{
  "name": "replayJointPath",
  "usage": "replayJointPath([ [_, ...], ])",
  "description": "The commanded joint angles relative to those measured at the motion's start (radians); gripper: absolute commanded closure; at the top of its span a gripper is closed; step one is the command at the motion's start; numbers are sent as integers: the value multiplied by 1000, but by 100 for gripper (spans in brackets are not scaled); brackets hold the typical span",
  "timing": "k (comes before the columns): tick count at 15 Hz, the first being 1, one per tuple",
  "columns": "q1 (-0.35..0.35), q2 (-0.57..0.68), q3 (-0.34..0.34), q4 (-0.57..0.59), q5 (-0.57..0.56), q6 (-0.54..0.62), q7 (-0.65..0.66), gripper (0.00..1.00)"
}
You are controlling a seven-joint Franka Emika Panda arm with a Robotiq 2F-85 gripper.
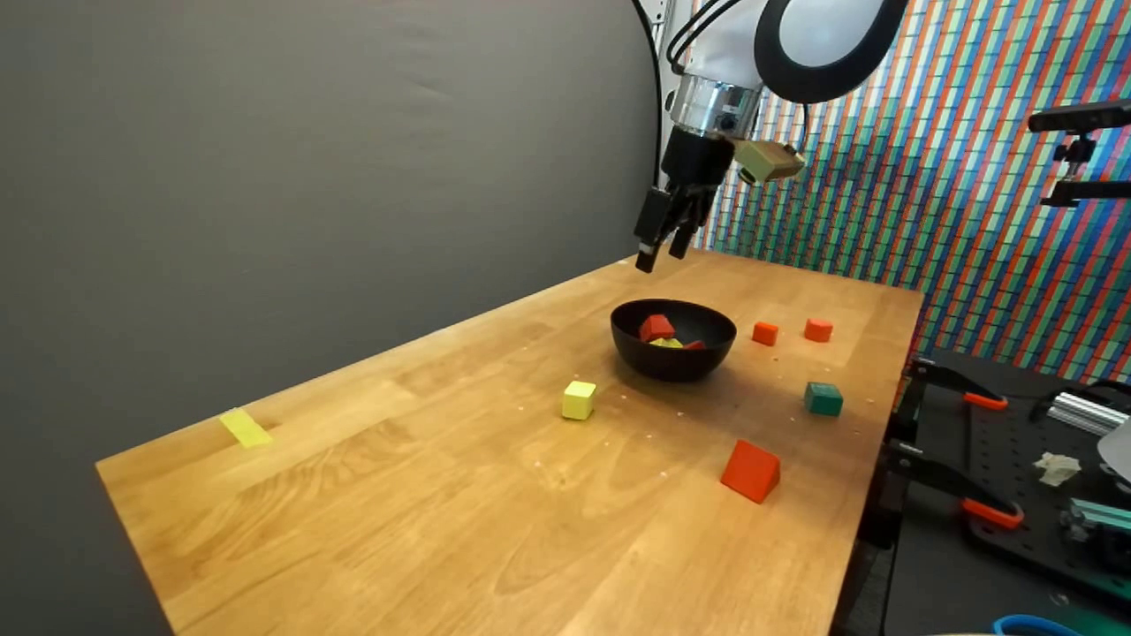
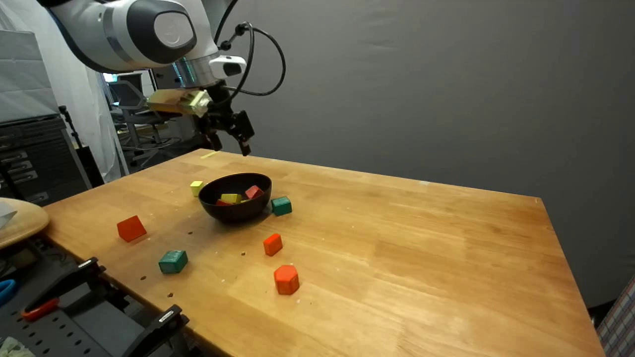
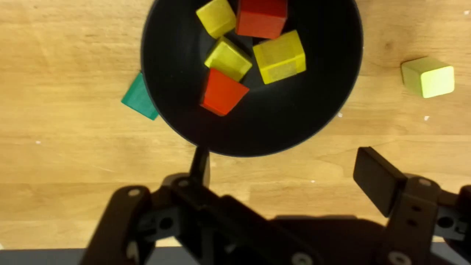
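Nearest in an exterior view: red wedge-shaped block (image 1: pixel 751 473) on the light-brown wooden counter (image 1: pixel 424 530). Next: yellow cube (image 1: pixel 579 400) and dark-green oblong block (image 1: pixel 823 398), well apart. Then: round black bowl (image 1: pixel 671 365), upright on the counter; it holds three yellow blocks (image 3: pixel 279 55) and two red blocks (image 3: pixel 225 92), per wrist view. Beyond: two small orange blocks (image 1: pixel 765 333), near each other. Raised above the bowl's level: black two-fingered tool (image 1: pixel 663 255), fingers spread apart, gripping nothing, clear of the bowl. Rearmost: multicoloured gridded backdrop (image 1: pixel 990 265).
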Motion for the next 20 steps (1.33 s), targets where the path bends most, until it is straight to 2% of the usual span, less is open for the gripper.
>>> replayJointPath([
  [1, 15, -32, 86, -41, 56, 69, -135, 0],
  [2, 20, -19, 111, -41, 68, 79, -172, 0],
  [4, 14, 23, 187, -27, 176, 73, -308, 0],
  [6, -1, 78, 258, 5, 285, 52, -452, 0],
  [8, -31, 134, 306, 33, 339, 37, -575, 0],
  [12, -65, 241, 317, 80, 264, 43, -631, 0],
  [15, -62, 330, 274, 141, 169, 65, -590, 0],
  [20, -61, 437, 268, 250, 106, 75, -541, 0],
])
